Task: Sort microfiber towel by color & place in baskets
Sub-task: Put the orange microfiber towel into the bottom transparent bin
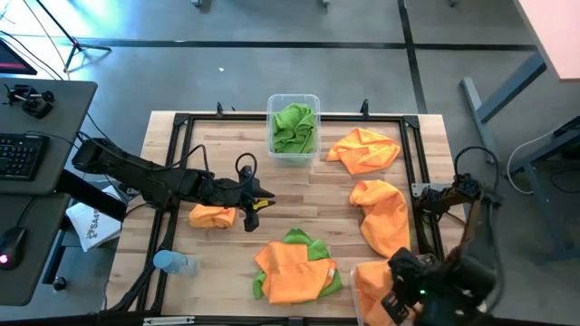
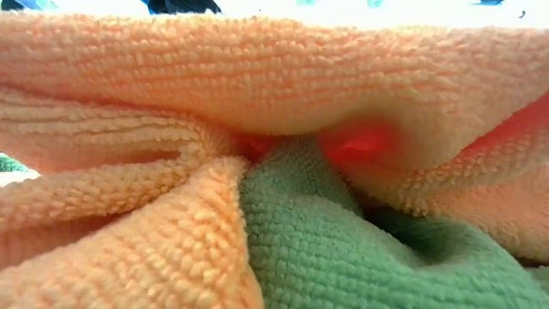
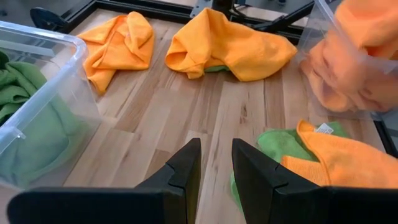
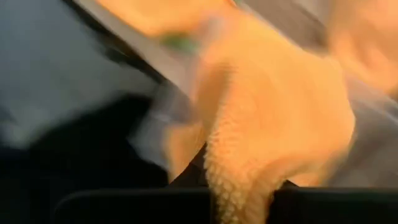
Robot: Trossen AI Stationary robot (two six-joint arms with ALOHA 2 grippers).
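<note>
Off-task stuff: there's a butcher-block style wooden table (image 1: 335, 195) with a black metal frame (image 1: 412, 158) running around its edge. A clear bottle with a blue cap (image 1: 174, 263) lies on its side near the front left corner. Left of the table sits a dark desk (image 1: 41, 181) with a keyboard (image 1: 20, 154) and a mouse (image 1: 9, 244). A white paper bag (image 1: 91, 226) sits between desk and table.

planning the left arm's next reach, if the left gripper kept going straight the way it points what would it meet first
Likely bare table first. The left gripper, fingers slightly apart and empty, points at an orange towel with green beneath; the mixed pile lies just beside that line.
</note>
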